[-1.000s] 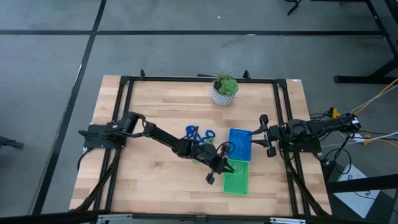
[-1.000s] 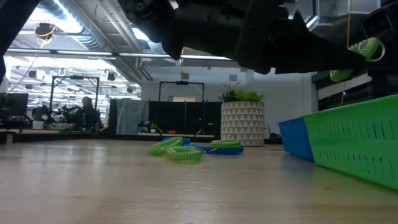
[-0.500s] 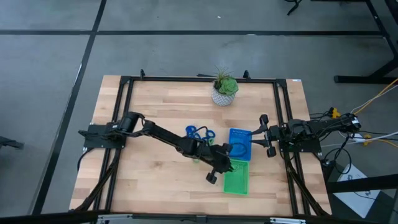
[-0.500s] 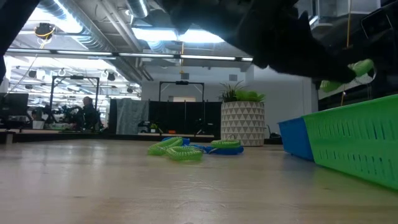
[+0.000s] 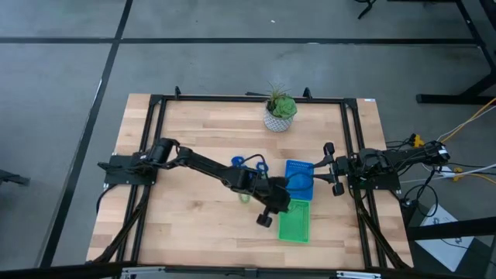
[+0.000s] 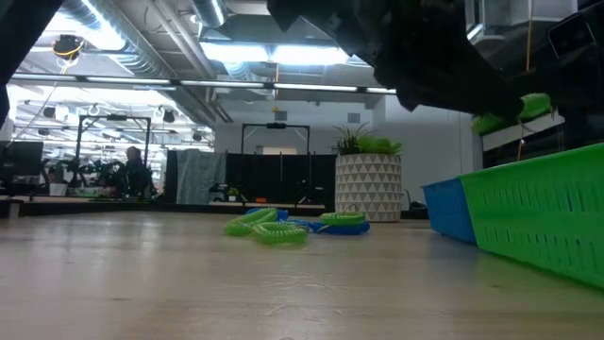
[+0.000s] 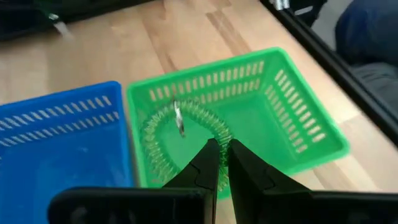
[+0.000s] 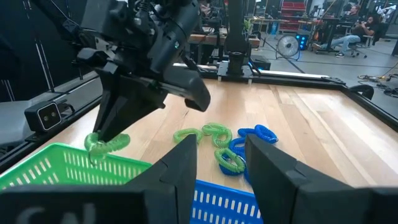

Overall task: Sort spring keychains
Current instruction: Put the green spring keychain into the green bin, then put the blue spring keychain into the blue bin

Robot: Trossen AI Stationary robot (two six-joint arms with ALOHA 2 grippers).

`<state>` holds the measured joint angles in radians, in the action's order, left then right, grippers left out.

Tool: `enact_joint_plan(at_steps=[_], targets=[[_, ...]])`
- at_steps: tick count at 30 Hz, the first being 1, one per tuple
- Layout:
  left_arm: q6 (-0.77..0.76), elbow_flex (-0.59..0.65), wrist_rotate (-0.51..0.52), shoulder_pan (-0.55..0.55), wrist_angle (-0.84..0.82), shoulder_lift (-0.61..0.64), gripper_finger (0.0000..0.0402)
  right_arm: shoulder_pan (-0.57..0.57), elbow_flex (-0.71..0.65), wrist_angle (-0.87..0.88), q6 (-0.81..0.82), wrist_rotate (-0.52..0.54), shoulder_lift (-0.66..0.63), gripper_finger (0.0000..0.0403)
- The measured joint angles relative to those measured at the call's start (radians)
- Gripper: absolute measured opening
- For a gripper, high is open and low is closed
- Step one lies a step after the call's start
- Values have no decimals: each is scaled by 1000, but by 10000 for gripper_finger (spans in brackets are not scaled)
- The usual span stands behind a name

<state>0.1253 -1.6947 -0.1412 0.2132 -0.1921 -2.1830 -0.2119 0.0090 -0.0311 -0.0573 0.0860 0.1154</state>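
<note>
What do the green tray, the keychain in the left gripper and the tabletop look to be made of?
Green tray: likely moulded plastic, its walls slotted and evenly coloured. Green keychain, pinched in the left gripper over that tray: a translucent coil, probably soft plastic, with a small metal-looking ring. Table: pale wood, with visible plank strips and grain, smooth finish.

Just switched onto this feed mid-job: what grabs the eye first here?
The left gripper stretches across the table, shut on a light green spring keychain dangling just above the green tray. Next come the unsorted blue and green keychains heaped mid-table near the potted plant. The right gripper waits, open, beside the blue tray.
</note>
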Motion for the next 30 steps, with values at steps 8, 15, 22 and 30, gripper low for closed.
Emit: enact_joint_plan(at_steps=[8, 15, 22, 30], targets=[[23, 0, -110, 1, 21, 0, 17, 0, 0, 0, 0, 0, 0, 136], [120, 0, -118, 32, 72, 0, 42, 0, 0, 0, 0, 0, 0, 136], [191, 0, -22, 50, 104, 0, 84, 0, 0, 0, 0, 0, 0, 136], [176, 0, 11, 46, 116, 0, 141, 0, 0, 0, 0, 0, 0, 136]])
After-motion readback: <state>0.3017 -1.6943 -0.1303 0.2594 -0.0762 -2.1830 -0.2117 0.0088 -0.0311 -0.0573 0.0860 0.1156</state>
